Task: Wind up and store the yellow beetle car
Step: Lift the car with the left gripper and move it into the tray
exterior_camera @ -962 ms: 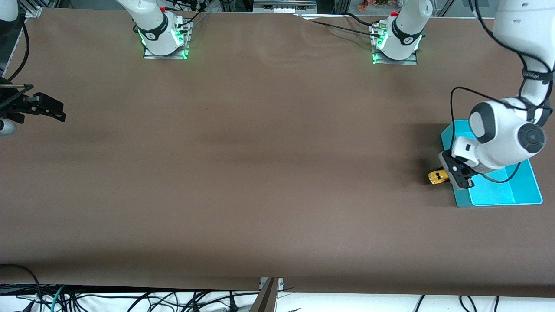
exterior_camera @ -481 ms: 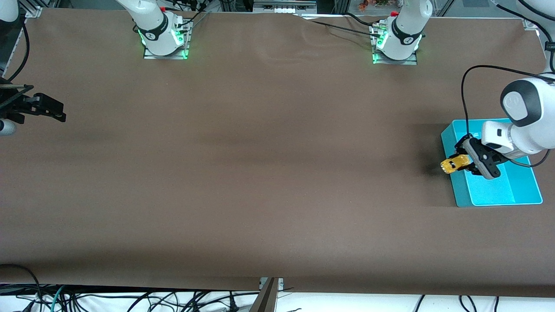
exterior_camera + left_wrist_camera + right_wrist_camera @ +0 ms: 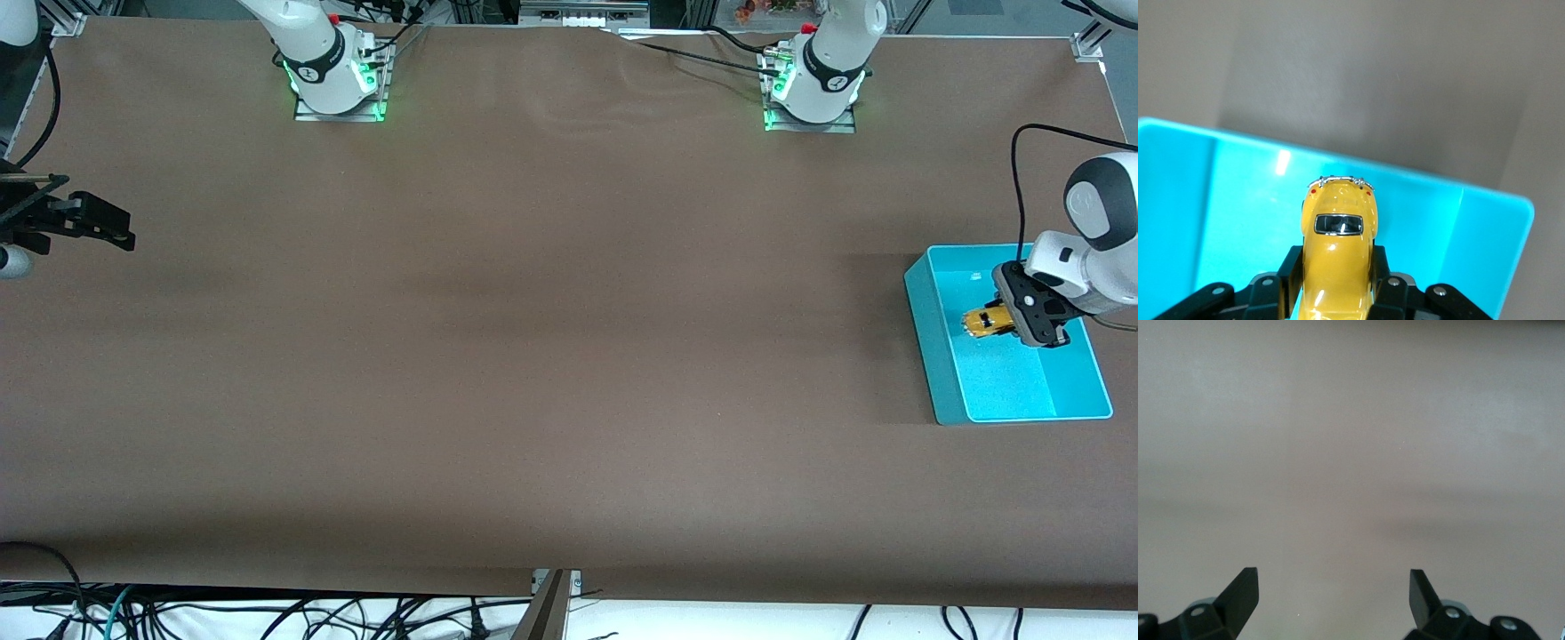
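the teal bin (image 3: 942, 356) sits at my left arm's end of the table. my left gripper (image 3: 1013, 322) hangs over its inside, clamped on the yellow beetle car (image 3: 987, 323), whose long axis runs straight out from my fingers. my right gripper (image 3: 107, 229) waits, spread wide.
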`<state>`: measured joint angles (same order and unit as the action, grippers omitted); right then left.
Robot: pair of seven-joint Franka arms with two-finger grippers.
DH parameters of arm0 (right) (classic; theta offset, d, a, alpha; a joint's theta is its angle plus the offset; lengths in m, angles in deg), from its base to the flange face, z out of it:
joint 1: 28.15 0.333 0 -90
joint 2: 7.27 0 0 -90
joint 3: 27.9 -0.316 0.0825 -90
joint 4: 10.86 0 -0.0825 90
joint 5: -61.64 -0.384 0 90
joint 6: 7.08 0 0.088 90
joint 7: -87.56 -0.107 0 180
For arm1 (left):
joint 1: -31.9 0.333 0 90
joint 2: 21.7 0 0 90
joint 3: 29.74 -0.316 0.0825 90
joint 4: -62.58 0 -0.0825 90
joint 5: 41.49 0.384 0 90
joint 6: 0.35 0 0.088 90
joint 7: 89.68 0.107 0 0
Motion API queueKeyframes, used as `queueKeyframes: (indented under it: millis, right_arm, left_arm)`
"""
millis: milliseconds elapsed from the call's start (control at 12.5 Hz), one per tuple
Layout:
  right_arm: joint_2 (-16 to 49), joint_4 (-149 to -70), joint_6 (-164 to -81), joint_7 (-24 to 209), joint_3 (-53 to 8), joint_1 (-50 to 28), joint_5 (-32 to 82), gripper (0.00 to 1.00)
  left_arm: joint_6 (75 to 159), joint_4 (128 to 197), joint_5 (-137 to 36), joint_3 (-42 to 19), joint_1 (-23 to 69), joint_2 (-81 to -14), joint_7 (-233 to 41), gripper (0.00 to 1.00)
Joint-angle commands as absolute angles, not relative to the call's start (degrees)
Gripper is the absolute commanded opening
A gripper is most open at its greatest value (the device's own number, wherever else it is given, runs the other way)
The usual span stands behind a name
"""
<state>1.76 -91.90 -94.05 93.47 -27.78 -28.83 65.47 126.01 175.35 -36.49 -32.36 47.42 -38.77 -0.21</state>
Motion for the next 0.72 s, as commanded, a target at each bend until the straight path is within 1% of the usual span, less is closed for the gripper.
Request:
queueKeyframes:
  millis: [0, 80, 321, 561, 641]
  right_arm:
    - [1.1, -92.6, -94.4, 93.6, -27.6, -29.1, 63.1, 1.00]
    - [1.1, -92.5, -94.4, 93.6, -27.6, -29.1, 63.0, 1.00]
    - [1.1, -92.5, -94.4, 93.6, -27.5, -29.2, 63.0, 1.00]
    - [1.1, -92.5, -94.4, 93.6, -27.6, -29.1, 63.0, 1.00]
    - [1.1, -92.5, -94.4, 93.6, -27.6, -29.1, 63.0, 1.00]
  left_arm:
    - [127.3, 176.0, -34.6, -32.0, 48.7, -41.6, 1.6, 0.00]
    - [127.7, 176.7, -34.6, -32.0, 48.7, -42.1, 1.5, 0.00]
    - [132.5, 178.9, -34.6, -32.1, 49.2, -44.8, 1.5, 0.00]
    - [132.7, 179.5, -32.0, -33.1, 49.2, -46.1, 1.5, 0.00]
    - [132.6, 179.7, -31.2, -33.3, 49.3, -46.2, 1.5, 0.04]
